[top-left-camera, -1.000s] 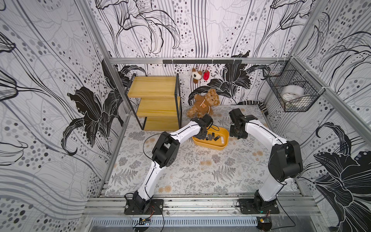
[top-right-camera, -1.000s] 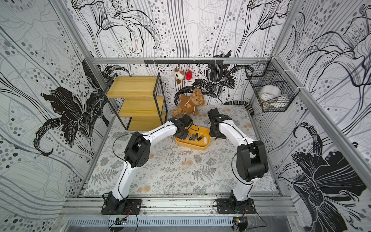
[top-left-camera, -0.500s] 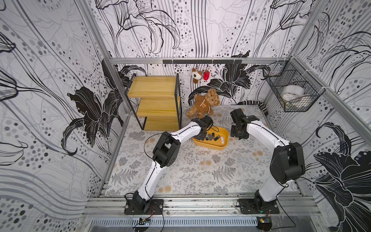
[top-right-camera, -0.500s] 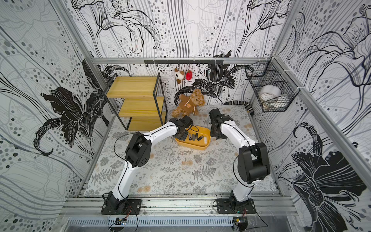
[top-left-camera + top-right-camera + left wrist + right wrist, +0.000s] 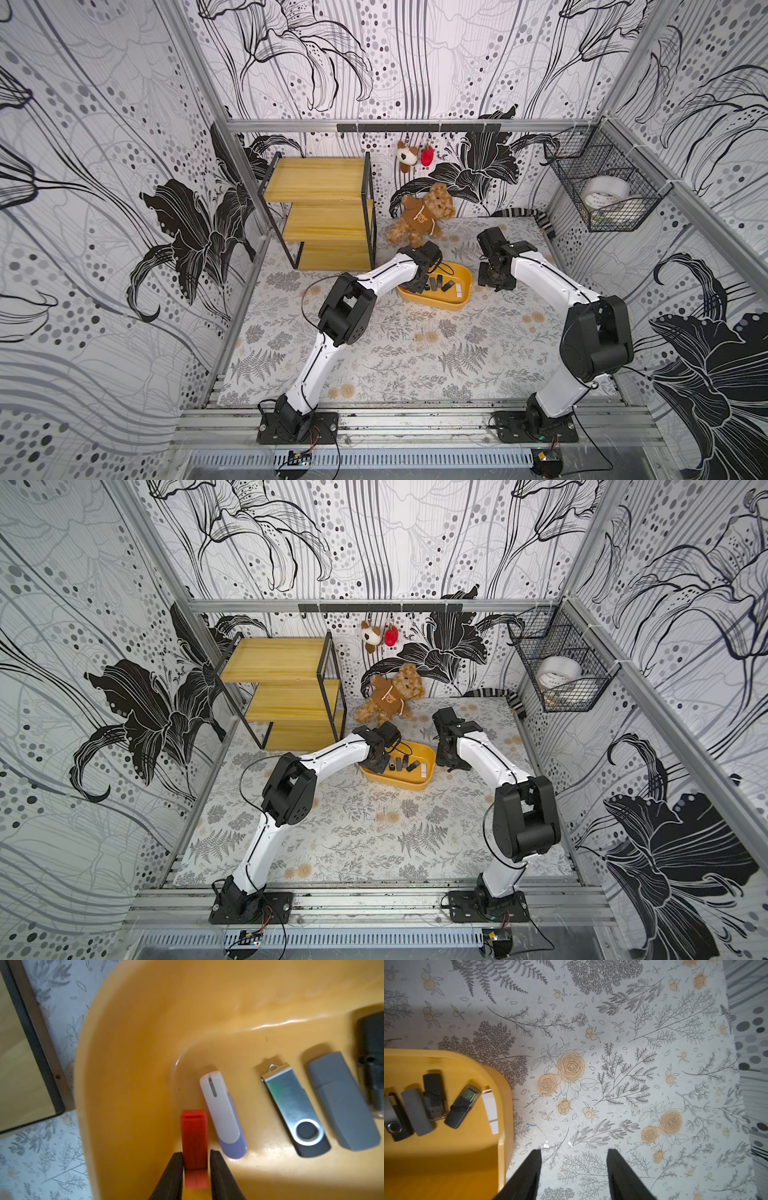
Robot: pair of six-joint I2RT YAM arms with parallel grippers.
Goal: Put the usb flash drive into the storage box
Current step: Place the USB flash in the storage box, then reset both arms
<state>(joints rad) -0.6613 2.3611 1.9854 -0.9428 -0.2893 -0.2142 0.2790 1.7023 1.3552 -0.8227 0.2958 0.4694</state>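
Note:
The storage box [image 5: 461, 305] [image 5: 415, 786], a shallow yellow tub, sits mid-table in front of the teddy bear. My left gripper [image 5: 196, 1153] [image 5: 417, 286] reaches down into its left end. A red usb flash drive [image 5: 194, 1138] stands between the jaws over the tub floor [image 5: 135, 1043]. The jaws sit slightly parted, and a thin gap shows beside the drive. Several other drives lie in a row alongside: white-lilac [image 5: 223, 1115], silver swivel [image 5: 295, 1109], grey [image 5: 342, 1101] and black [image 5: 372, 1059]. My right gripper [image 5: 574, 1150] [image 5: 494, 282] hangs open and empty over the mat, just right of the tub [image 5: 446, 1157].
A teddy bear [image 5: 422, 216] sits behind the tub, with a wooden shelf rack [image 5: 324, 212] to its left. Small toys [image 5: 409, 156] hang on the back rail. A black wire basket [image 5: 602, 195] holding a tape roll is fixed to the right wall.
My left jaws have eased apart around the red drive inside the tub. The right arm has shifted slightly, with its gripper still open.

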